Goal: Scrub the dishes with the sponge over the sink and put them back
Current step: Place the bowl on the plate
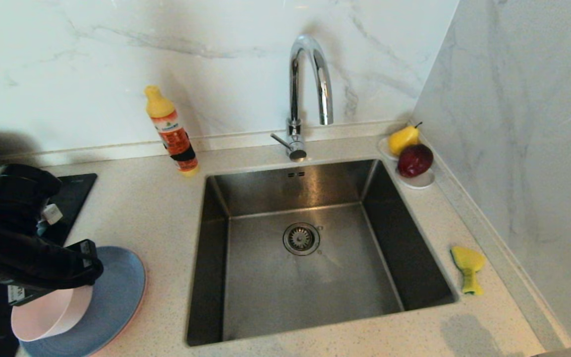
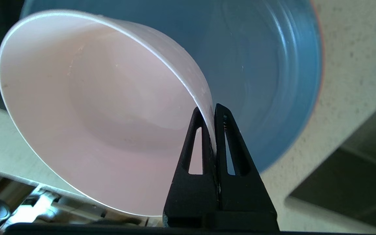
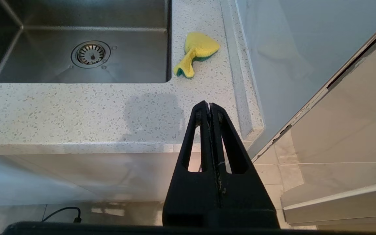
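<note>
While left gripper (image 2: 209, 112) is pinching pale pink bowl (image 2: 86, 114) by thin rim, I am risking slip onto grey-blue plate (image 1: 117, 292); right gripper (image 3: 210, 107) idling closed, empty.

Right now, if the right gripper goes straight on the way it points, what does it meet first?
Probably the speckled countertop near its front edge. The right gripper, jaws shut, is parked before the counter; the sponge lies further along that line. Depth is unclear.
</note>
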Available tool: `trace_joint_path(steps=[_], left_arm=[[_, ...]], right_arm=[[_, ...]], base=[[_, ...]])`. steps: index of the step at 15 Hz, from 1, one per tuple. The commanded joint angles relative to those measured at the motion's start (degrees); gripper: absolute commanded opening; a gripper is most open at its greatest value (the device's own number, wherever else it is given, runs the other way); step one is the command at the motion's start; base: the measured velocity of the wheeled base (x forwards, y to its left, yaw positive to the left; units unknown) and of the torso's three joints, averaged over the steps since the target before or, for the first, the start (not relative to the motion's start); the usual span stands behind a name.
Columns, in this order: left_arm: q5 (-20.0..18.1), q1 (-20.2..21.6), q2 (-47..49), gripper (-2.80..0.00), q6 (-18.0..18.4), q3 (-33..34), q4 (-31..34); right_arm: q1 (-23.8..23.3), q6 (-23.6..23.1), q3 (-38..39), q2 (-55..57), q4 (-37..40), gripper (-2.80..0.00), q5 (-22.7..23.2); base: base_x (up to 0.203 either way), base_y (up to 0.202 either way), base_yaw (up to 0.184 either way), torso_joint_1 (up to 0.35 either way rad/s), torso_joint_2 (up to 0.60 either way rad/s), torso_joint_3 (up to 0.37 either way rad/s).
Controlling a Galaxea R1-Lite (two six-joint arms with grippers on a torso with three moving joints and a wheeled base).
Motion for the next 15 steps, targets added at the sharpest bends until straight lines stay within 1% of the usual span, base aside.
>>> trace_joint_path(steps=[1, 5, 6, 8, 11, 14, 15], left_arm=[[0.0, -0.1, 2.3, -2.80, -0.2, 1.0, -0.9], [0.1, -0.1, 3.4, -2.80, -0.2, 1.0, -2.0], [0.0, -0.1, 3.4, 0.00, -0.2, 0.7, -2.0], [-0.1, -0.1, 2.7, 0.00, -0.4, 0.4, -2.1], [-0.3, -0.1, 0.8, 0.00, -2.7, -0.3, -3.0], [-0.1, 0.2, -3.3, 0.00, -5.6, -4.8, -2.6], [0.0, 0.7, -4.2, -2.80, -6.0, -6.1, -2.1]], right_arm=[[0.0, 0.0, 0.0, 0.0, 0.0, -2.80, 0.0], [0.0, 0.0, 0.0, 0.0, 0.0, -2.80, 0.0], [0.0, 0.0, 0.0, 0.0, 0.0, -2.80, 0.0], [0.0, 0.0, 0.0, 0.0, 0.0, -2.80, 0.1], [0.0, 0.0, 0.0, 0.0, 0.0, -2.80, 0.0], [0.0, 0.0, 0.0, 0.0, 0.0, -2.80, 0.0], [0.0, 0.0, 0.0, 0.0, 0.0, -2.80, 0.0]], base=[[0.000, 0.000, 0.000, 0.000, 0.00, 0.000], [0.000, 0.000, 0.000, 0.000, 0.00, 0.000], [0.000, 0.000, 0.000, 0.000, 0.00, 0.000], [0.000, 0.000, 0.000, 0.000, 0.00, 0.000], [0.000, 0.000, 0.000, 0.000, 0.00, 0.000], [0.000, 0.000, 0.000, 0.000, 0.00, 0.000], [0.000, 0.000, 0.000, 0.000, 0.00, 0.000]])
